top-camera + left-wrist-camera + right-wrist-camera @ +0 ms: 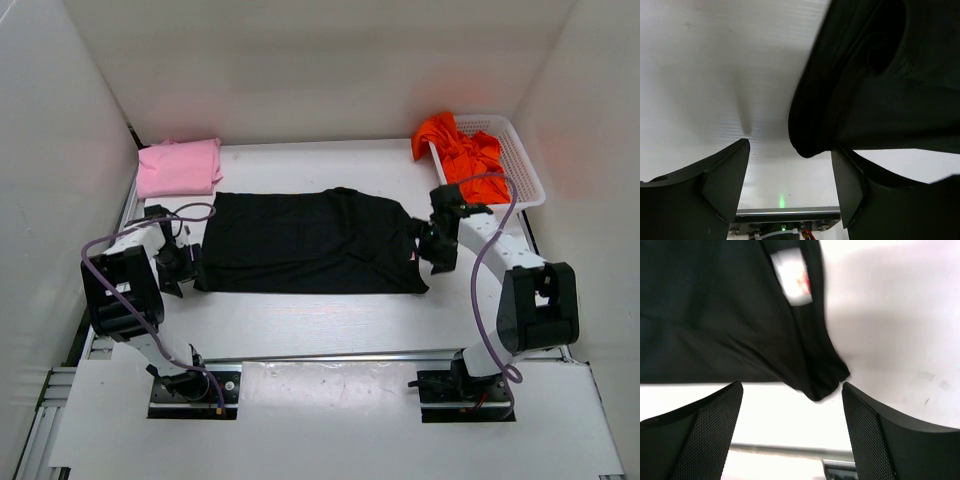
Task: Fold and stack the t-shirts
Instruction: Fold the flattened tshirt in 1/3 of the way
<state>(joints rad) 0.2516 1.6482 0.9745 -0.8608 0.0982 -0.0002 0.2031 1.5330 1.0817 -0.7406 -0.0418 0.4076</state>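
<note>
Black t-shirt (305, 240) laid flat mid-surface (320, 320) for folding; left pincer (190, 265) and right pincer (425, 244) released, jaws wide, at its ends.

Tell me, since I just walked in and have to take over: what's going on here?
Two robot arms are working on folding shirts. The black shirt lies spread out mid-table. The left fingers sit open at its left end and the right fingers sit open at its right end, neither gripping the cloth. The pink shirt lies folded at the far left corner. The orange shirt is crumpled, hanging over the basket rim at far right, not yet folded.
</note>
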